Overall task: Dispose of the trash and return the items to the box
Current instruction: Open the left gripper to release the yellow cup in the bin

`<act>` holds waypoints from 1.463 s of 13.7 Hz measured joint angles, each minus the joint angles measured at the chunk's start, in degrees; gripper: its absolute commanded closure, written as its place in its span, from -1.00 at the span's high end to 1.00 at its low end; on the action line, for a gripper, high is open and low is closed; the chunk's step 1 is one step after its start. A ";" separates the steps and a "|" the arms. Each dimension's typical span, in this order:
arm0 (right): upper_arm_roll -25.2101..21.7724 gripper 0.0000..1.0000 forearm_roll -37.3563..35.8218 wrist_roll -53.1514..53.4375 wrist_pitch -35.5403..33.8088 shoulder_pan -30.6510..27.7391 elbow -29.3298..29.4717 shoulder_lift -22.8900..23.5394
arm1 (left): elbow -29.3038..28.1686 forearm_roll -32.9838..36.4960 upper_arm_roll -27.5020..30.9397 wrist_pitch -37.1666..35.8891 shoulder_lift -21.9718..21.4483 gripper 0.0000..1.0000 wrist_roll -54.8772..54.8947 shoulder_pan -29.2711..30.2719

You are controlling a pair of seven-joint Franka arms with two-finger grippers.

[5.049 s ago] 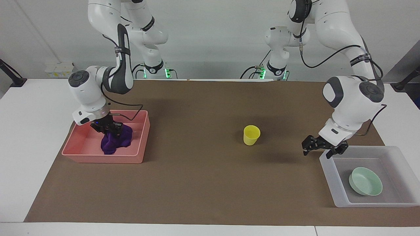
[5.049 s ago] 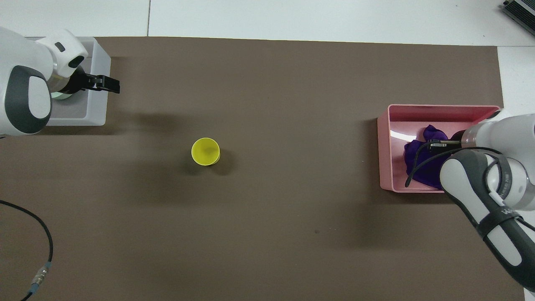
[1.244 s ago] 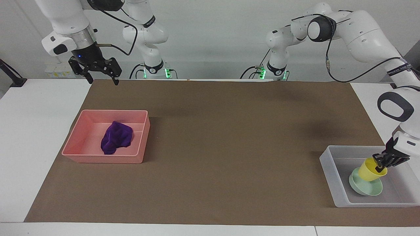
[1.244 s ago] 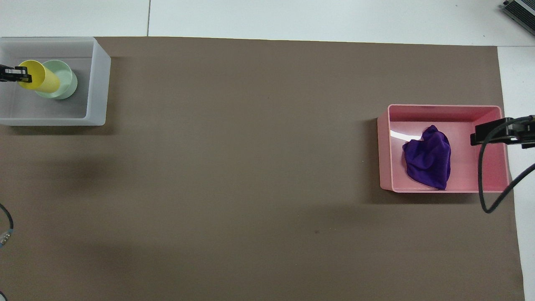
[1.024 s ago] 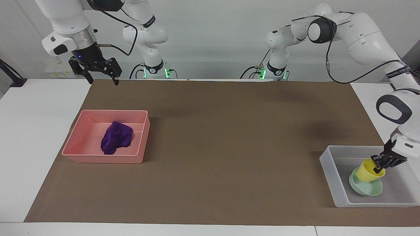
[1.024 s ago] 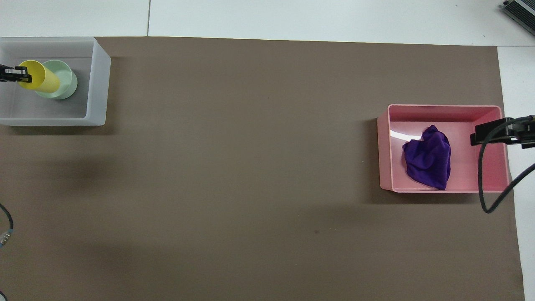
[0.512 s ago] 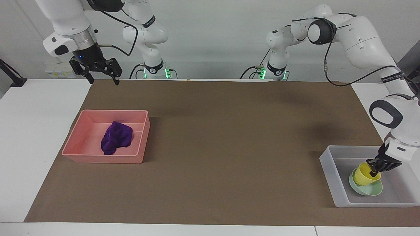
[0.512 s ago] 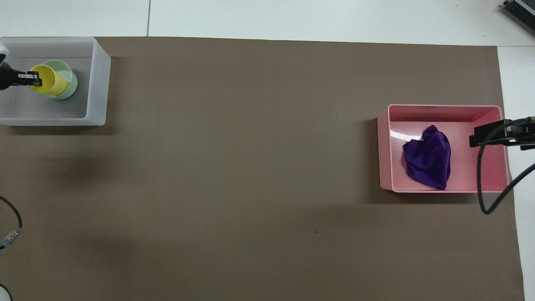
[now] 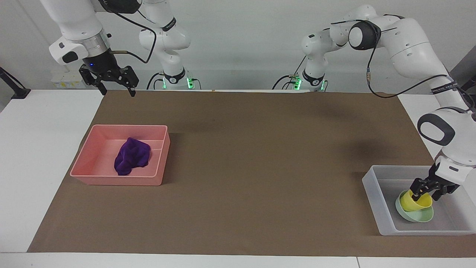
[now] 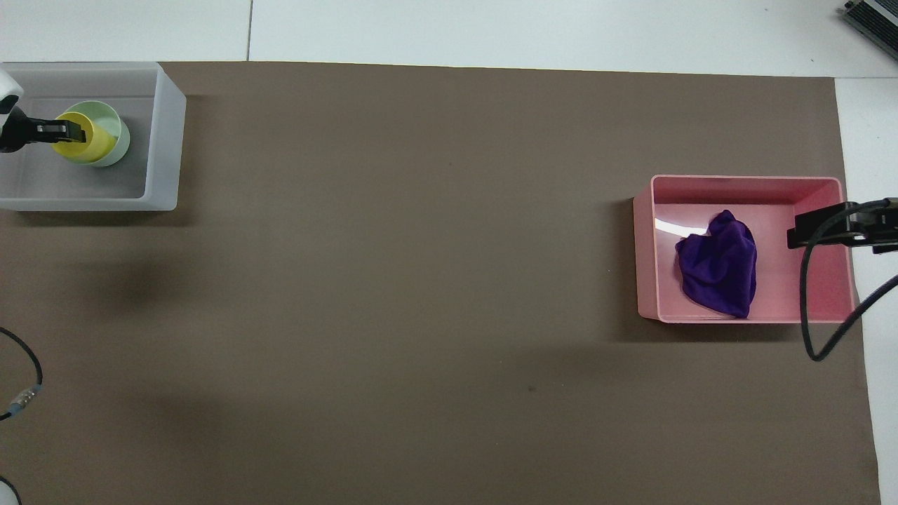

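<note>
Brown mat (image 9: 260, 167) carries two bins: pink bin (image 9: 156, 178) with one purple cloth (image 9: 132, 156), translucent box (image 9: 373, 193) with one green bowl (image 9: 416, 216). Left gripper (image 9: 427, 191) releases one yellow cup (image 9: 414, 203) in the bowl; right gripper (image 9: 113, 83) waits raised, fingers spread.

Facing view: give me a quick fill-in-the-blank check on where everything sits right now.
1. The purple cloth lies in the ____ bin.
2. The yellow cup sits in the ____ bowl.
3. The ____ gripper is at the cup's rim in the translucent box.
4. The right gripper hangs raised with its fingers ____.

Missing words: pink; mint-green; left; open
</note>
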 measured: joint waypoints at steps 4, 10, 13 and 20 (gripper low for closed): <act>0.00 1.00 0.00 0.00 0.00 0.00 -0.03 -0.02 | -1.17 0.00 -0.44 -0.61 -5.19 1.00 0.43 -2.74; 0.00 1.00 0.00 0.00 0.00 0.00 -0.05 -0.03 | -8.97 0.00 -0.44 -14.75 -20.11 1.00 -0.39 -8.06; 0.00 1.00 0.00 0.00 0.00 0.00 -0.05 -0.03 | -11.48 -0.01 -0.45 -18.41 -24.63 1.00 -5.02 -11.85; 0.00 1.00 0.00 0.00 0.00 0.00 -0.07 -0.03 | -16.98 0.00 -0.53 -27.59 -33.84 1.00 -11.19 -17.95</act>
